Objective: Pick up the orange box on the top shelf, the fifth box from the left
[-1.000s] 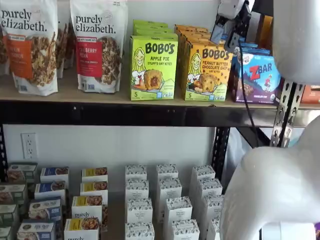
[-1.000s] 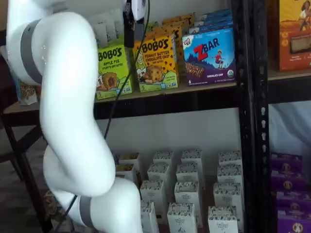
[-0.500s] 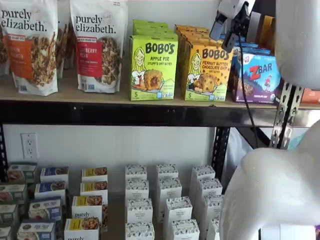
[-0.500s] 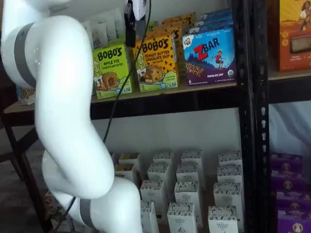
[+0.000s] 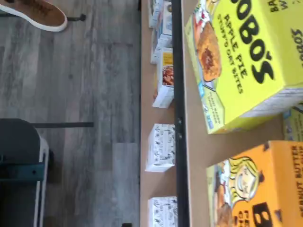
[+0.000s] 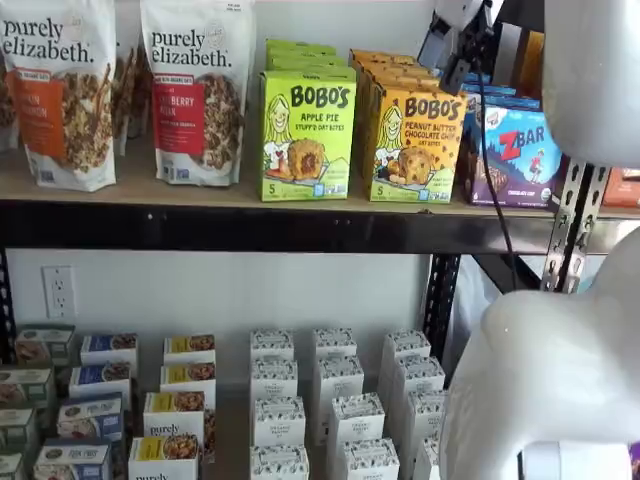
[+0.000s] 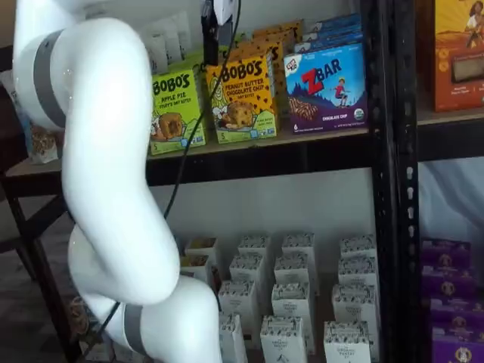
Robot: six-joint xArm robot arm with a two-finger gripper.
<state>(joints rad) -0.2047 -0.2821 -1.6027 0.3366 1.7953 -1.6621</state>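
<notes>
Jaws: black fingers seen at the frame's top in both shelf views; nothing held; released, not clenched.
Gripper (image 7: 213, 34): hangs above and just in front of the orange box's upper left corner in a shelf view; in a shelf view (image 6: 455, 40) sits high, over the box's upper right corner, cable trailing down beside it.
Orange box (image 6: 416, 142): upright on the top shelf (image 6: 200, 190), front face outward at the head of its row, not gripped; also plain in a shelf view (image 7: 242, 98) and partly caught in the wrist view (image 5: 251, 189).
Direction from jaws: below and slightly back toward the shelf; short drop and reach inward judged necessary.
Long axis: vertical, tall face toward the cameras, narrow sides left and right.
Neighbours: lime-green Apple Pie carton (image 6: 307, 135) just beside on one flank, small gap between; ZBar carton (image 6: 512, 155) just beside on the other flank, close enough to crowd a finger.
Wrist view: looks along the shelf edge, Apple Pie carton (image 5: 241, 61) large, orange box at the frame's corner, so not yet centred.
Arm: single arm, white links (image 7: 98, 151) between camera and shelves.
Judged step: approach and alignment, grasp not yet made.
</notes>
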